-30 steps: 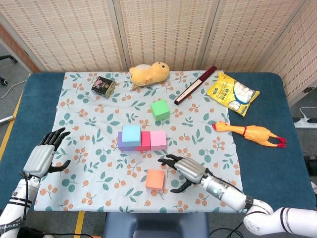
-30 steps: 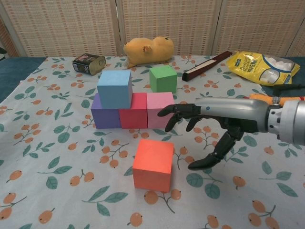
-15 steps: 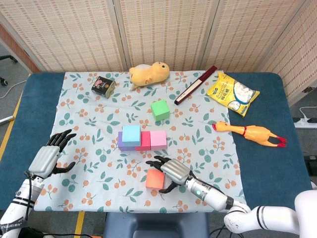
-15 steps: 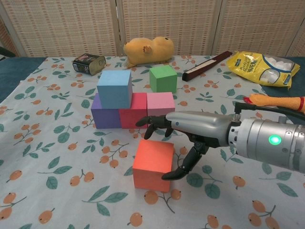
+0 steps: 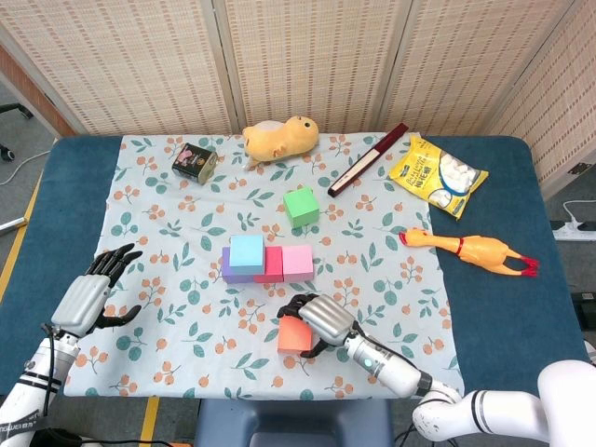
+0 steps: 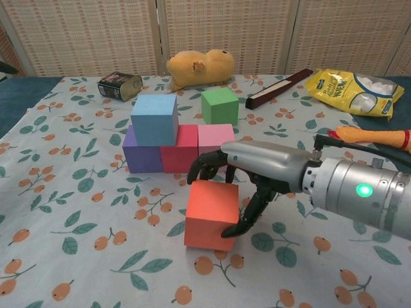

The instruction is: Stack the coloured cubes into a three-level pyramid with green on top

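Orange cube (image 6: 210,214) sits near the front of the flowery cloth (image 6: 77,212), nearly square, so one flat face points forward. Right hand (image 6: 257,170) grips it, fingers over the top, thumb on its side. Behind stand purple (image 6: 140,157), red (image 6: 180,149) and pink (image 6: 215,140) cubes in a row, blue cube (image 6: 155,119) on top. Green cube (image 6: 219,105) sits farther back. Left hand (image 5: 86,298) hovers with fingers spread, holding nothing.
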You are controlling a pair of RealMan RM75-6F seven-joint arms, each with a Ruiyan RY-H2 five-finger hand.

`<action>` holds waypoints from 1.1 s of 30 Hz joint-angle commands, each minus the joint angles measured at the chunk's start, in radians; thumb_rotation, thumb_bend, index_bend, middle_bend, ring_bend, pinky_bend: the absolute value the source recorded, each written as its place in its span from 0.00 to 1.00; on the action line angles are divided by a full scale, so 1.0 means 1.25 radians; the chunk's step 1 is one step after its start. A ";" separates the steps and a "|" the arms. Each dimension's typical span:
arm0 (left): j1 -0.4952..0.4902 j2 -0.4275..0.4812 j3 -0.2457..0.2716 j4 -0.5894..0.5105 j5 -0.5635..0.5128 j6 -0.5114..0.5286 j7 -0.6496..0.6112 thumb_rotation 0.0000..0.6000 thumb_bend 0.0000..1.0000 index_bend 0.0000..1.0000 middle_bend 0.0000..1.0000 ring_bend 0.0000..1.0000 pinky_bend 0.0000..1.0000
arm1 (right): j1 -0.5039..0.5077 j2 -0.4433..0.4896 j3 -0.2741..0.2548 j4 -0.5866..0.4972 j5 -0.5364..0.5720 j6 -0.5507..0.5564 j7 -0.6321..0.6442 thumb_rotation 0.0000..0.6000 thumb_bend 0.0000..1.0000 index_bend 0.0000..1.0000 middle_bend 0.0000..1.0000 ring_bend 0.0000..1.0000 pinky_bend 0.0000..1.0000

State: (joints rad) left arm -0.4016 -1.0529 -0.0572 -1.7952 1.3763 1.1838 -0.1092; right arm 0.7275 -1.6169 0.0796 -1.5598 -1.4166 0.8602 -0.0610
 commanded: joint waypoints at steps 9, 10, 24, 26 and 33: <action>-0.003 -0.018 -0.009 0.013 0.002 -0.006 0.019 1.00 0.30 0.09 0.00 0.00 0.06 | 0.034 0.298 0.086 -0.107 -0.084 0.030 0.227 1.00 0.07 0.34 0.38 0.23 0.35; -0.003 -0.019 -0.009 0.013 0.004 -0.005 0.020 1.00 0.30 0.09 0.00 0.00 0.06 | 0.045 0.311 0.093 -0.097 -0.082 0.015 0.244 1.00 0.07 0.34 0.38 0.23 0.35; 0.000 -0.029 -0.023 0.003 -0.012 0.001 0.044 1.00 0.30 0.09 0.00 0.00 0.06 | 0.176 0.256 0.088 0.140 -0.134 -0.079 0.395 1.00 0.07 0.30 0.38 0.21 0.31; 0.001 -0.029 -0.024 0.003 -0.014 0.003 0.045 1.00 0.30 0.09 0.00 0.00 0.06 | 0.188 0.240 0.080 0.167 -0.143 -0.082 0.409 1.00 0.07 0.29 0.38 0.20 0.30; 0.004 -0.035 -0.026 0.006 -0.016 0.000 0.038 1.00 0.30 0.09 0.00 0.00 0.06 | 0.228 0.184 0.054 0.249 -0.167 -0.088 0.464 1.00 0.07 0.24 0.38 0.17 0.26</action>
State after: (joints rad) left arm -0.3971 -1.0964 -0.0891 -1.7876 1.3567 1.1842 -0.0617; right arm 1.0013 -1.3739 0.1558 -1.2620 -1.6178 0.7535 0.5099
